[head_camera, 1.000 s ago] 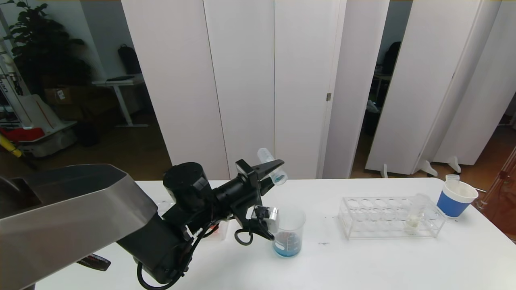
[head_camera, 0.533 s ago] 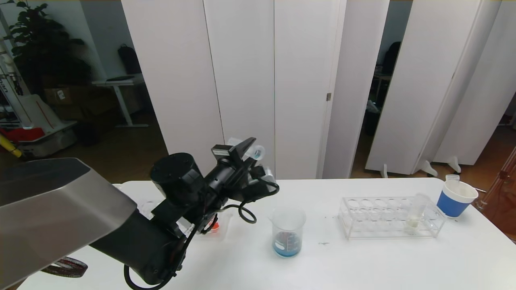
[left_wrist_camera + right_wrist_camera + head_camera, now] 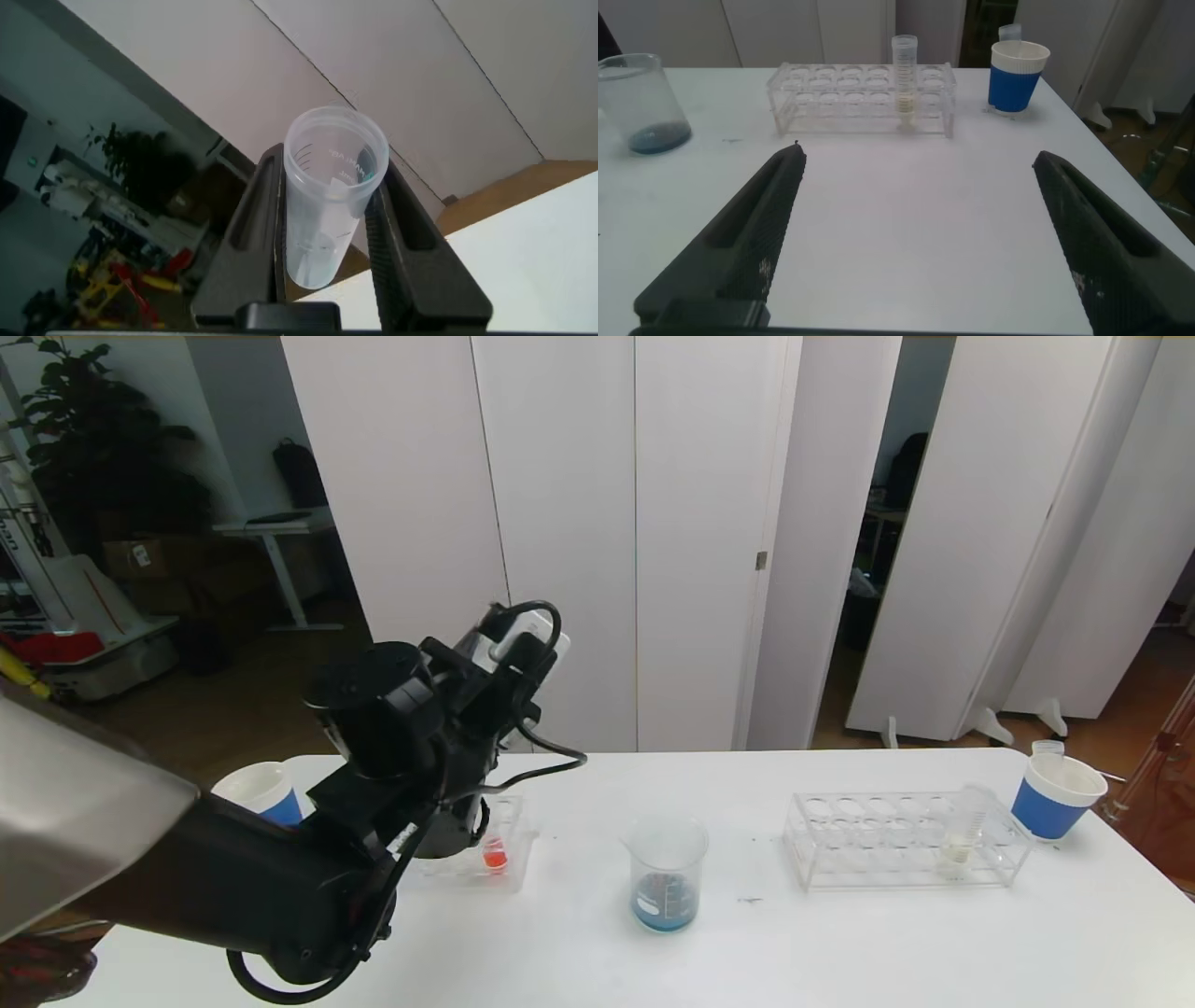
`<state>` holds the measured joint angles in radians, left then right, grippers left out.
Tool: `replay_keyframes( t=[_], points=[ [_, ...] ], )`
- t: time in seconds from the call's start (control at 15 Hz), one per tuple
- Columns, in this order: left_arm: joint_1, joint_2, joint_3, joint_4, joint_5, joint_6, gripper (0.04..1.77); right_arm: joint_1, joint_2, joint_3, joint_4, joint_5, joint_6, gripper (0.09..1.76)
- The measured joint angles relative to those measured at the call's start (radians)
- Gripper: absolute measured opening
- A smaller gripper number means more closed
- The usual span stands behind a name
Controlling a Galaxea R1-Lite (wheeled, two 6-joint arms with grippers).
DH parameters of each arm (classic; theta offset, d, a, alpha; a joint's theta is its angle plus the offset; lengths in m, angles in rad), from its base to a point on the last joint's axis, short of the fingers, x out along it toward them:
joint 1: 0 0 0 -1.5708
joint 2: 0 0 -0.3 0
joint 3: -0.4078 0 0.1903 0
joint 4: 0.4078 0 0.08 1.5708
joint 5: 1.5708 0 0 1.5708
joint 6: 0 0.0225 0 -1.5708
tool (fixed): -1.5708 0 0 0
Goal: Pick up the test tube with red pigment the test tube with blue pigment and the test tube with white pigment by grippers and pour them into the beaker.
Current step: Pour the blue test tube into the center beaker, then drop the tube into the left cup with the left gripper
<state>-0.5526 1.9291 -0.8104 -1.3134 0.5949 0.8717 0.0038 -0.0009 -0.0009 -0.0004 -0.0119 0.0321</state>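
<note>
My left gripper (image 3: pixel 329 164) is shut on the test tube with blue pigment (image 3: pixel 327 201), which looks drained apart from a faint blue trace at its rim. In the head view the left arm is raised at the left, above the small rack, and its wrist hides the fingers. The beaker (image 3: pixel 665 873) stands mid-table with blue liquid at its bottom. A tube with red pigment (image 3: pixel 495 852) stands in the left rack (image 3: pixel 519 859). The test tube with white pigment (image 3: pixel 962 835) stands in the right rack (image 3: pixel 896 845). My right gripper (image 3: pixel 918 157) is open low over bare table.
One blue-and-white paper cup (image 3: pixel 1057 793) stands at the far right past the rack, another (image 3: pixel 264 793) at the far left behind my left arm. The right wrist view shows the beaker (image 3: pixel 640 103), rack (image 3: pixel 859 93), white tube (image 3: pixel 905 79) and cup (image 3: pixel 1016 75) ahead.
My left arm has swung away from above the beaker, back to the left and upward, carrying the tube and turning its wrist. The beaker and right rack have not moved.
</note>
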Motion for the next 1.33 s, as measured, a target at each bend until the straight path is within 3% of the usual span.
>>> replay_keyframes(
  t=[0.13,0.27,0.47,0.67,0.8,0.93,1.33],
  points=[
    [0.006,-0.064,-0.032,0.104,0.123,-0.114,0.58,0.000,0.000,0.000,0.000,0.000,0.000,1.75],
    [0.017,-0.133,-0.062,0.219,0.200,-0.211,0.58,0.000,0.000,0.000,0.000,0.000,0.000,1.75],
    [0.047,-0.238,-0.098,0.415,0.291,-0.352,0.58,0.000,0.000,0.000,0.000,0.000,0.000,1.75],
    [0.101,-0.330,-0.114,0.580,0.318,-0.467,0.58,0.000,0.000,0.000,0.000,0.000,0.000,1.75],
    [0.153,-0.382,-0.115,0.712,0.306,-0.579,0.58,0.000,0.000,0.000,0.000,0.000,0.000,1.75],
    [0.216,-0.425,-0.110,0.785,0.288,-0.632,0.58,0.000,0.000,0.000,0.000,0.000,0.000,1.75],
    [0.439,-0.510,-0.061,0.903,0.010,-0.956,0.58,0.000,0.000,0.000,0.000,0.000,0.000,1.75]
  ],
)
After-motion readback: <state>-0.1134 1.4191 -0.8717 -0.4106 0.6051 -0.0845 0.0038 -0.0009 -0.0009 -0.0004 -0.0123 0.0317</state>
